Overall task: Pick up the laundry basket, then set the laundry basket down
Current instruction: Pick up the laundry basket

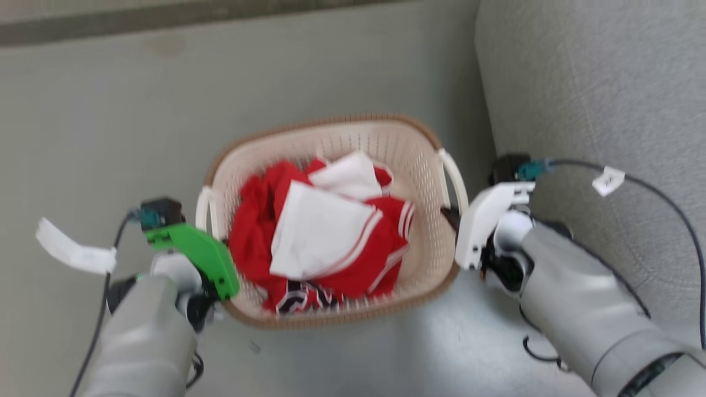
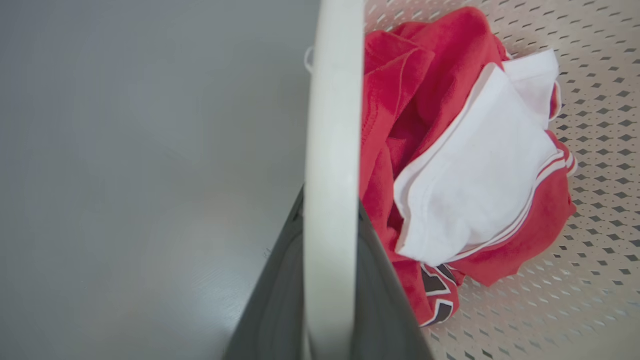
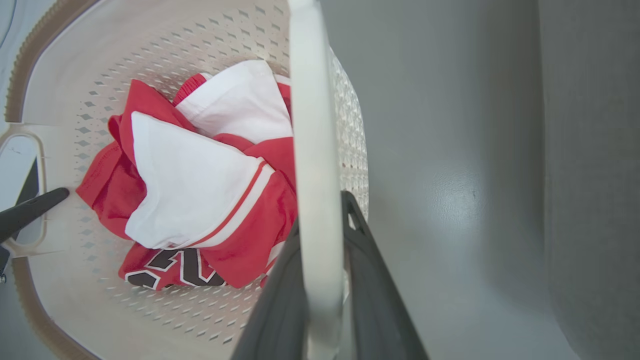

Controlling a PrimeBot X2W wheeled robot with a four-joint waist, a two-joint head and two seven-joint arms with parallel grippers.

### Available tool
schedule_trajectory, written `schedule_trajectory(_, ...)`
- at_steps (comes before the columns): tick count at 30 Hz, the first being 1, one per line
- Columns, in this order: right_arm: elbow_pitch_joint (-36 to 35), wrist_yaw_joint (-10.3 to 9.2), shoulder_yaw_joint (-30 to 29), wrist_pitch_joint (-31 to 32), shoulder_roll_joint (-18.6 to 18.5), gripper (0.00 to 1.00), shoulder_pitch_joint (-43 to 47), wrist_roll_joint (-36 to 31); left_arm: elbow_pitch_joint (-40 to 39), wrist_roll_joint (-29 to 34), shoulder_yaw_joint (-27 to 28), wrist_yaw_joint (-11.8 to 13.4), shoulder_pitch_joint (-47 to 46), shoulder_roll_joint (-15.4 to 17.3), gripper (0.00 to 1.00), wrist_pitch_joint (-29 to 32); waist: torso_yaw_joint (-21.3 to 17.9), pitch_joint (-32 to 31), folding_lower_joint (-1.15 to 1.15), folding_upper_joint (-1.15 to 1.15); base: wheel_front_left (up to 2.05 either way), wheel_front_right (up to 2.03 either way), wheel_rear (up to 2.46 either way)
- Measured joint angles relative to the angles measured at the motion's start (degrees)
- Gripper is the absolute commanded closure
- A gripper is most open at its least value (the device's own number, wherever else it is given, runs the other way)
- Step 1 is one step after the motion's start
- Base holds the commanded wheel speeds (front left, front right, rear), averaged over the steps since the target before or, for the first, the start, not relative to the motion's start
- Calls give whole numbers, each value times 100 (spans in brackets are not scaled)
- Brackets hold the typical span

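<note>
Laundry basket (image 1: pixel 353 119), cream and perforated with a brown woven-look rim, takes the centre of the head view over a grey floor (image 1: pixel 99 121); whether its base touches that floor cannot be told. A crumpled heap of red and white garments (image 1: pixel 325 237) lies inside it, with a black-and-white patterned patch at 6 o'clock of the heap.

The left handle (image 1: pixel 203 212) stands at 9 o'clock of the rim and the right handle (image 1: pixel 455 177) at 3 o'clock. The left gripper (image 2: pixel 331 200), under a green shell in the head view, meets the basket at about 8 o'clock. In the left wrist view the pale handle runs from 12 to 6 o'clock between its two dark fingers (image 2: pixel 275 300), which press on it from both sides, so the gripper is clenched on the basket by that handle.

The right gripper (image 3: pixel 322 210), under a white shell in the head view, stands at 3 o'clock of the basket. In the right wrist view its dark fingers (image 3: pixel 372 290) likewise flank the handle closely and grasp it. At 9 o'clock of that view a dark finger of the other arm shows at the far handle.

Black cables with white tags (image 1: pixel 74 251) trail from both wrists. A grey upholstered surface (image 1: pixel 595 82) stands at 2 o'clock of the basket, near it
</note>
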Motion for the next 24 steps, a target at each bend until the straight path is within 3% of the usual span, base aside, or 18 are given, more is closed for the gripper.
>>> schedule_trajectory(24, 42, 0, 427, 320, 56, 100, 1409, 439, 244, -257, -134, -18, 1337, -83, 100, 230, 43, -1725, 0, 0, 0, 0, 0)
